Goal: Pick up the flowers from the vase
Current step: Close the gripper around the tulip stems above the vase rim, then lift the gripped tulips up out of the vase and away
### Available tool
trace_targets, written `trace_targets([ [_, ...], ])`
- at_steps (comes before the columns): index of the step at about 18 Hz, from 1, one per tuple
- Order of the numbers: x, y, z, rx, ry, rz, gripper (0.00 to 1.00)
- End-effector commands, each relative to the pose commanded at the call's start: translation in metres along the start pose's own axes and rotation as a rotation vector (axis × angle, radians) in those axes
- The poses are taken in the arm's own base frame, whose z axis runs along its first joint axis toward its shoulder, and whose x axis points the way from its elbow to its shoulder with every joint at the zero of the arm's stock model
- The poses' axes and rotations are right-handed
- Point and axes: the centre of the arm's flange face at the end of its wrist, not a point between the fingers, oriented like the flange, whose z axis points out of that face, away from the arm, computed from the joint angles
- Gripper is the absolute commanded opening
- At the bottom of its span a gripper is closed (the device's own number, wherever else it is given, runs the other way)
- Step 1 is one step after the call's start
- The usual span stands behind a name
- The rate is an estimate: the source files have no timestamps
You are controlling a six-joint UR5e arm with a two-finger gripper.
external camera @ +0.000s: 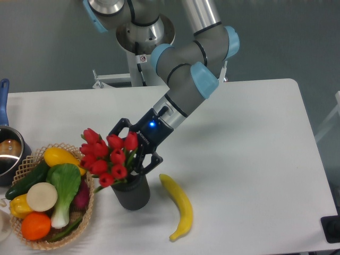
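The flowers (108,154), a bunch of red tulip buds with green stems, stand in the dark grey vase (131,195) near the table's front, left of centre. My gripper (127,153) comes in from the upper right and sits right above the vase mouth, against the right side of the bunch. Its fingers (153,160) look spread apart on either side of the stems. The fingertips are hidden behind the buds. The flowers are still seated in the vase.
A yellow banana (178,207) lies just right of the vase. A wicker basket (32,157) of vegetables and fruit stands just left of it. A steel pot (7,154) with a blue handle is at the left edge.
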Motion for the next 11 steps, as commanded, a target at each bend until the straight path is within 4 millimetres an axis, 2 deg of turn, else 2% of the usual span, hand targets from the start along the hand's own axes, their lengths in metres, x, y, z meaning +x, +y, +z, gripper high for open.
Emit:
trace_targets([
  [6, -0.001, -0.010, -0.016, 0.013, -0.026, 0.004, 0.00],
  [11, 0.014, -0.041, -0.032, 0.065, -0.029, -0.025, 0.00],
])
